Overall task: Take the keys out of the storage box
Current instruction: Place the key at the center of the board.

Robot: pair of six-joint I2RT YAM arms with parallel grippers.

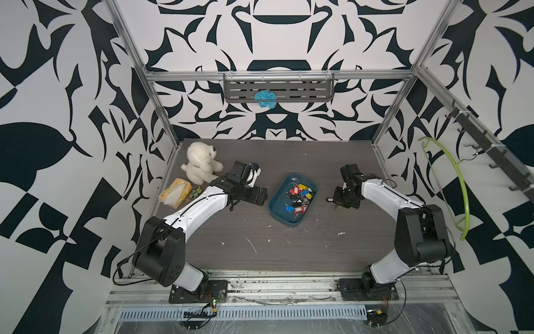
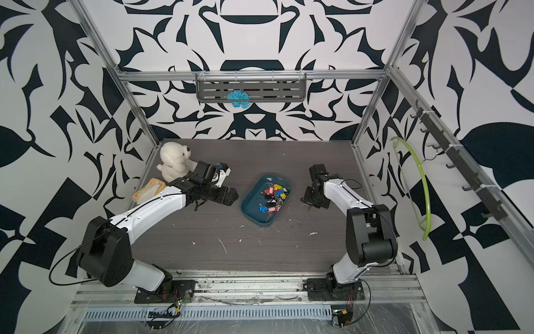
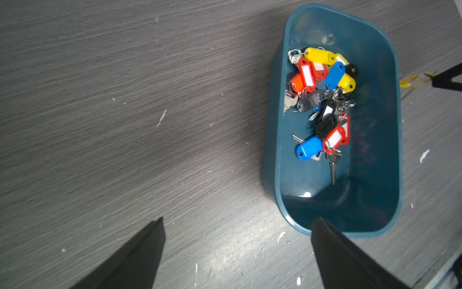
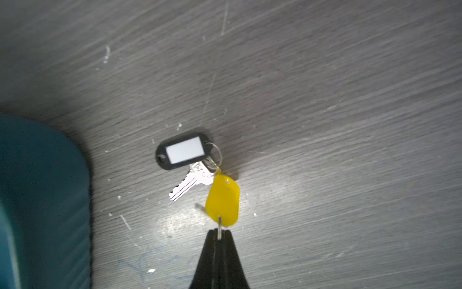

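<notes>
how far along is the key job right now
Done: one bunch, with yellow and black tags, is clear of the storage box. In hand: the right gripper is shut on it over the table. To do: a pile of keys in the box; left gripper open nearby.

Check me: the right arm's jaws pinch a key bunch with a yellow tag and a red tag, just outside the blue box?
Not red: the right wrist view shows a black tag with the yellow tag. The jaws do pinch that bunch, outside the storage box.
</notes>
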